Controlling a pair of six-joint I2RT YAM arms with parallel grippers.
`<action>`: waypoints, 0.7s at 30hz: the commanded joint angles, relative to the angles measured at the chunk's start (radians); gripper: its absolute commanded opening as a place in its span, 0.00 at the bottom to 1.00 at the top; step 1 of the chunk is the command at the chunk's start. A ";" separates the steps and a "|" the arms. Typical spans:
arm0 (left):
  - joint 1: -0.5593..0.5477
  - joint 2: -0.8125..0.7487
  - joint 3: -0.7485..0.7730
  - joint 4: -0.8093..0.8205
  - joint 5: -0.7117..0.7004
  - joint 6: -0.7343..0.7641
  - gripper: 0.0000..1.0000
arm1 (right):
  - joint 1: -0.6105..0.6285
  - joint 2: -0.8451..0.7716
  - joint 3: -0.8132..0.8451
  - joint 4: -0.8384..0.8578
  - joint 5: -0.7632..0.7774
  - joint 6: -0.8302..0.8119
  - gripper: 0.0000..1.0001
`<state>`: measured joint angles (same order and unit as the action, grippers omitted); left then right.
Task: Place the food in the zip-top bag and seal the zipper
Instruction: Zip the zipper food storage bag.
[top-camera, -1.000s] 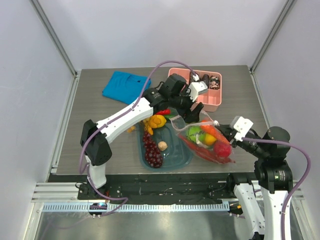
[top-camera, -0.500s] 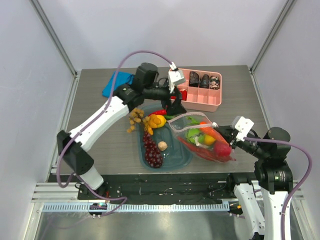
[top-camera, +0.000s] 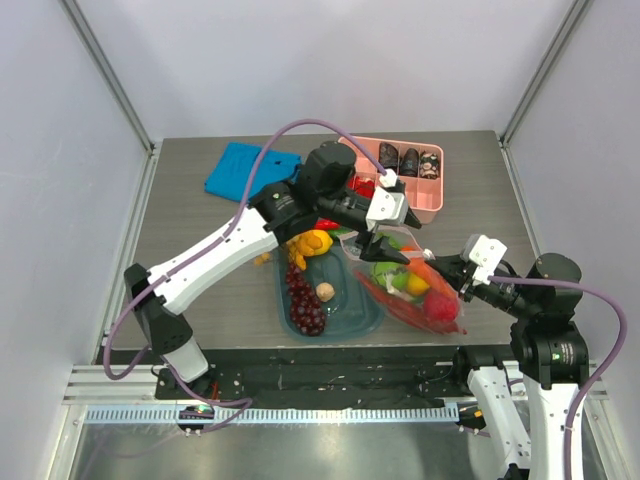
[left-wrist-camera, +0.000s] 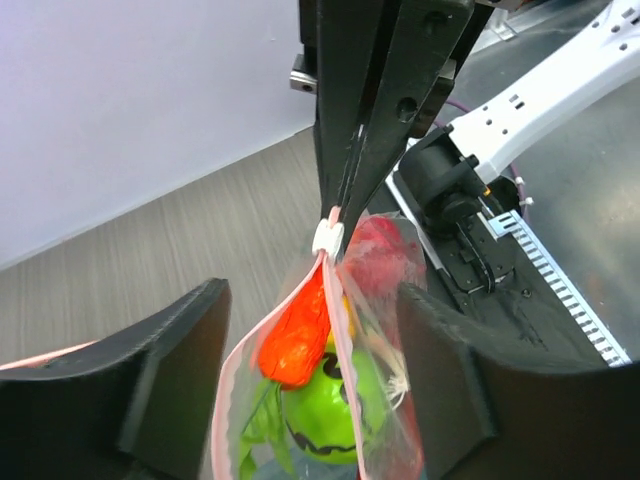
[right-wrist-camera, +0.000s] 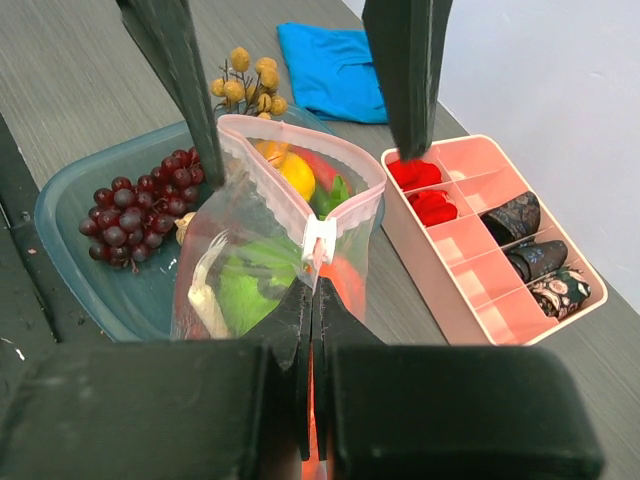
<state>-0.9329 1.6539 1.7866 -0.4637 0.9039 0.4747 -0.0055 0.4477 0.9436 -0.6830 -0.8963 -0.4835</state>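
Observation:
The clear zip-top bag (top-camera: 412, 292) is held up at the front right, holding a green ball (left-wrist-camera: 325, 400), an orange carrot (left-wrist-camera: 295, 335) and red food (top-camera: 441, 305). Its pink zipper (right-wrist-camera: 292, 162) stands open in a loop, with a white slider (right-wrist-camera: 318, 243) at one end. My right gripper (right-wrist-camera: 313, 292) is shut on the bag's edge just below the slider. My left gripper (top-camera: 385, 245) is open, its fingers (left-wrist-camera: 170, 370) on either side of the bag's mouth without touching it. Yellow fruit (top-camera: 312, 243) and dark grapes (top-camera: 304, 300) lie in the teal tub (top-camera: 350, 318).
A pink divided tray (top-camera: 425, 196) with dark and red pieces stands at the back right. A blue cloth (top-camera: 240, 170) lies at the back left. Yellow berries (right-wrist-camera: 245, 85) lie beside the tub. The table's front edge runs just below tub and bag.
My left arm drew back towards the pink tray, then swung forward again; its open gripper now straddles the bag's mouth. My right gripper has kept its hold on the bag.

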 joint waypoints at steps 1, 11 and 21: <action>-0.032 0.029 0.077 0.002 0.043 0.033 0.66 | 0.002 0.008 0.052 0.043 -0.024 -0.010 0.01; -0.067 0.078 0.114 0.005 0.053 -0.005 0.55 | 0.002 0.005 0.055 0.033 -0.027 -0.017 0.01; -0.067 0.113 0.131 -0.001 0.058 -0.047 0.34 | 0.004 -0.001 0.058 0.039 -0.013 -0.017 0.01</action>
<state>-0.9974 1.7702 1.8854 -0.4767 0.9432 0.4419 -0.0055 0.4473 0.9489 -0.7067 -0.9012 -0.4942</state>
